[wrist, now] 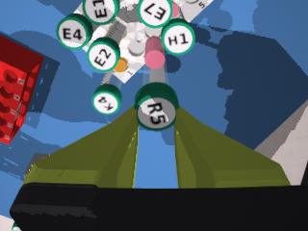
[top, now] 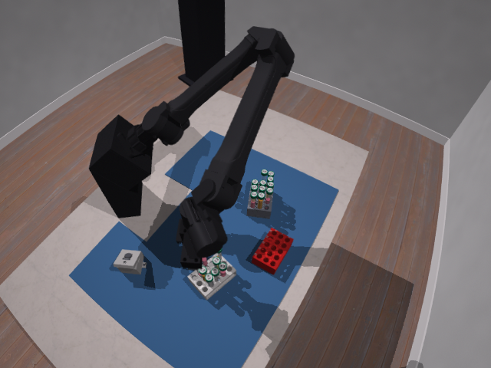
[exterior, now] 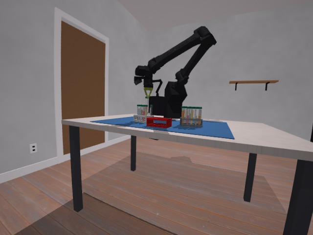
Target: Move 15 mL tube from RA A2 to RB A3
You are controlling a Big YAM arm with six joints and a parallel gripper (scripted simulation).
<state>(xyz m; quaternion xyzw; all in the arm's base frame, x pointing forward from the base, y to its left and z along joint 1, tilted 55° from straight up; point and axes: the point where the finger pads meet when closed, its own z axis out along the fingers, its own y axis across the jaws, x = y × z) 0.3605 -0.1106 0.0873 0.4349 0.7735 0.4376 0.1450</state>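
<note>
My gripper [wrist: 156, 115] is shut on a green-capped 15 mL tube marked R5 [wrist: 156, 112] and holds it upright by the cap. The tube hangs over the near edge of the white rack RB [wrist: 144, 26], with its pink lower end over the rack's front wells; I cannot tell which well. In the exterior view the gripper [exterior: 147, 93] sits above the white rack [exterior: 141, 116], and the tube's tip is down among the tops of the other tubes. The white rack [top: 209, 272] holds several capped tubes. The grey source rack RA [top: 263, 203] stands further back, with many tubes and some empty wells.
The red quarantine rack QR [top: 272, 250] stands empty between the two racks, to the right of the white one. The DONE button box [top: 127, 260] sits left of the white rack in the top view. Tube K4 [wrist: 107, 99] stands close to the left of the held tube.
</note>
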